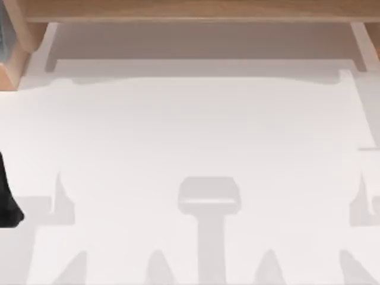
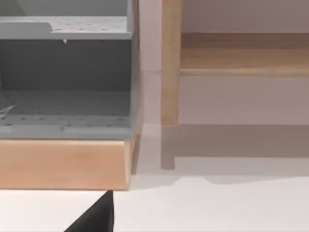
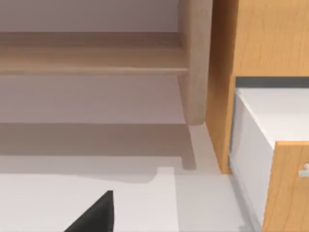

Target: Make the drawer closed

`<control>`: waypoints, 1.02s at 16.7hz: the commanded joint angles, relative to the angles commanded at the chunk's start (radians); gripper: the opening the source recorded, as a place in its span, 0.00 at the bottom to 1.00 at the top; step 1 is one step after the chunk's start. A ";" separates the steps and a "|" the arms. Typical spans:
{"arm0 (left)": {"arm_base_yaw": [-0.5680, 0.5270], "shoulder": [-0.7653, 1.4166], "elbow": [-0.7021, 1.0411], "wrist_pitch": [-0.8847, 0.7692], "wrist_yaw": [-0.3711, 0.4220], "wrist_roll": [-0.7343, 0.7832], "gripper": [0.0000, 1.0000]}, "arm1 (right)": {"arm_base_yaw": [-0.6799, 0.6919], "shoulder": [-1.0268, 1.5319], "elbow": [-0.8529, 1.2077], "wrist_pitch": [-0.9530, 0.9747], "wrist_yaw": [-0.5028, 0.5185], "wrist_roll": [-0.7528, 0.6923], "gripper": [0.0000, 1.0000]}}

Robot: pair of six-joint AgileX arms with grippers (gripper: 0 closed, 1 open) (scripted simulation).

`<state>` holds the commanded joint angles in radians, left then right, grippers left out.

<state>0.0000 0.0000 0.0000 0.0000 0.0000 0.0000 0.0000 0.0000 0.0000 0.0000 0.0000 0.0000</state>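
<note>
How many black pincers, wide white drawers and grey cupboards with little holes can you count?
Black pincers: 2, the left pincer and the right pincer
Wide white drawer: 1
Grey cupboard with little holes: 1
Total: 4

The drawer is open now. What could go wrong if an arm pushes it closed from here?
1. The drawer is wide. A push near one end of its wooden front wall might turn it and jam it in the wooden frame.
2. The left tool is close to a grey shelf; a forward move could hit it.
3. The right tool is near a wooden cabinet, so probably the same danger.
</note>
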 joint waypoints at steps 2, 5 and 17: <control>0.000 0.000 0.000 0.000 0.000 0.000 1.00 | -0.002 0.002 0.002 0.002 -0.002 0.000 1.00; 0.000 0.000 0.000 0.000 0.000 0.000 1.00 | -0.068 0.072 0.049 0.044 -0.068 0.005 1.00; 0.000 0.000 0.000 0.000 0.000 0.000 1.00 | -0.541 0.718 0.381 0.340 -0.537 0.012 1.00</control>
<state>0.0000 0.0000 0.0000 0.0000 0.0000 0.0000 -0.5410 0.7181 0.3812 0.3401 -0.5367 0.0122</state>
